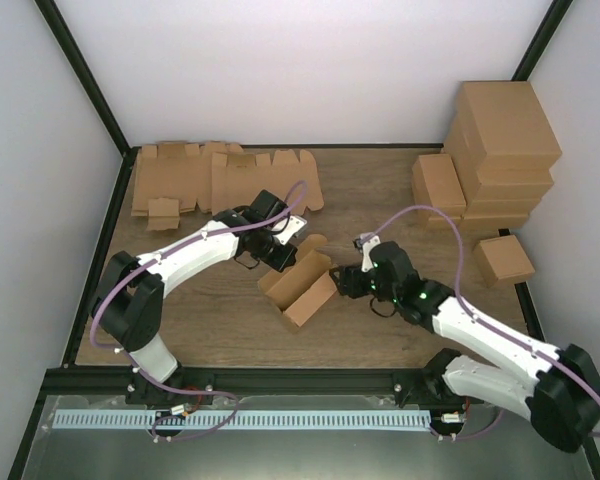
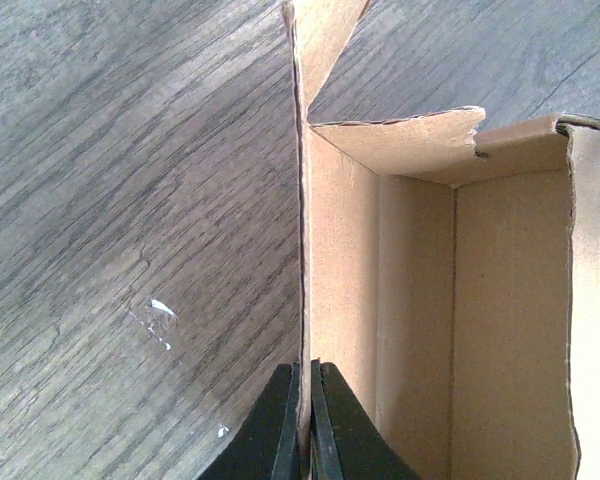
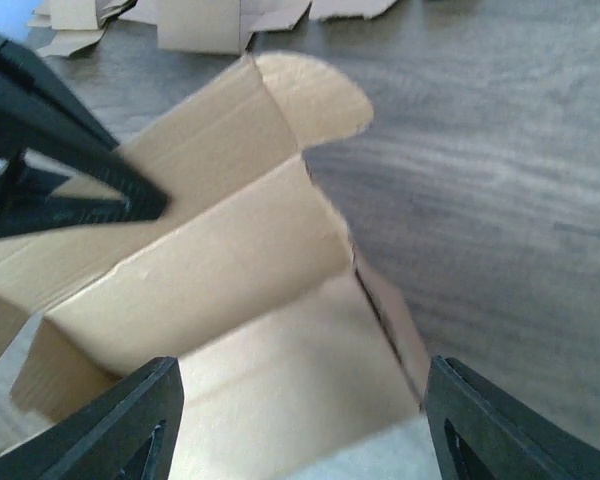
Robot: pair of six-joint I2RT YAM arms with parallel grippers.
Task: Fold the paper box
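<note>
I see the left gripper (image 2: 306, 372) clamped on one wall of the paper box (image 1: 300, 285), mid-table (image 1: 210, 320) (top open, flaps up), with the right gripper (image 3: 302, 365) spread wide at its end.

Bright even light; paper box (image 3: 230, 260) blurred up close.

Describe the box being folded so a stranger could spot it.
On the wooden table, look between the two arms. The paper box sits there, one wall pinched by the left fingers. Unlike the flat cut-outs at the back left and the closed boxes stacked right, it is half-formed and open-topped.
</note>
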